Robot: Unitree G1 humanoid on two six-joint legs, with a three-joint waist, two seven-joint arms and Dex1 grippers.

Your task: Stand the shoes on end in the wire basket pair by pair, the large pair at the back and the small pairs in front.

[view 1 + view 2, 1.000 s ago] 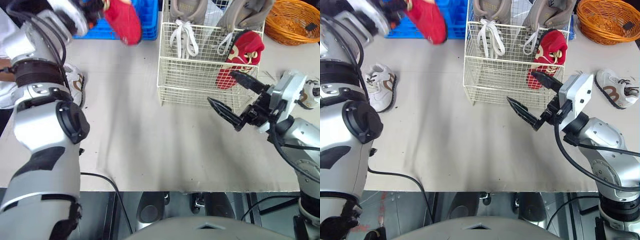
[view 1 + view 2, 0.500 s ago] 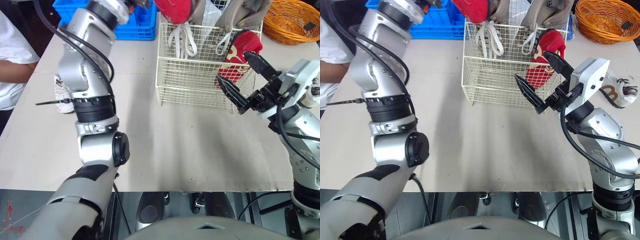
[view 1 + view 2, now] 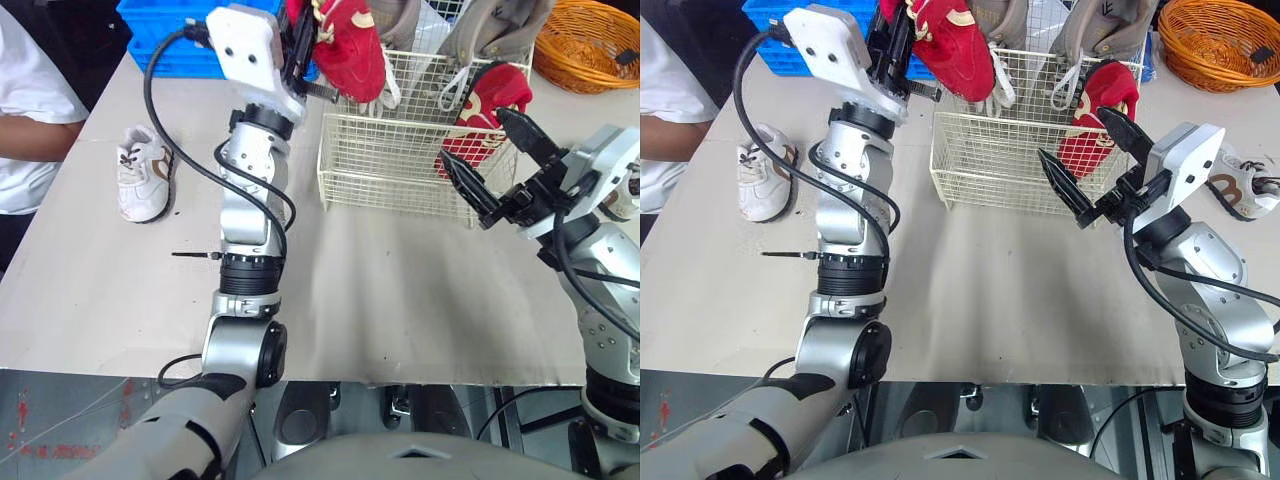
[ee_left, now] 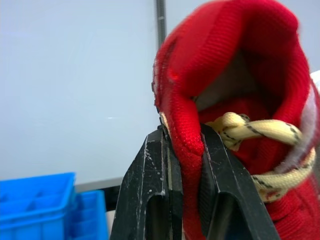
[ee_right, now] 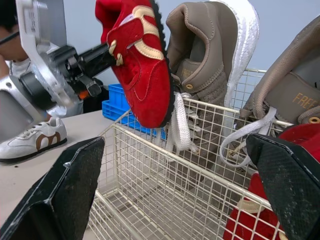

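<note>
Your right hand (image 3: 472,137) hangs spread just before the wire basket (image 3: 390,160) on the bench (image 3: 400,290), beside the red shoe (image 3: 485,100) standing front right. Your left hand (image 4: 182,135) pinches the second red shoe (image 3: 350,50) by the side of its opening, toe down, above the front-left corner. Behind, the taupe pair (image 5: 200,60) shows "FREE".

Left arm raised, left pincer (image 4: 182,136) clamped on red shoe (image 3: 352,52), right pincer (image 3: 475,138) spread wide
</note>
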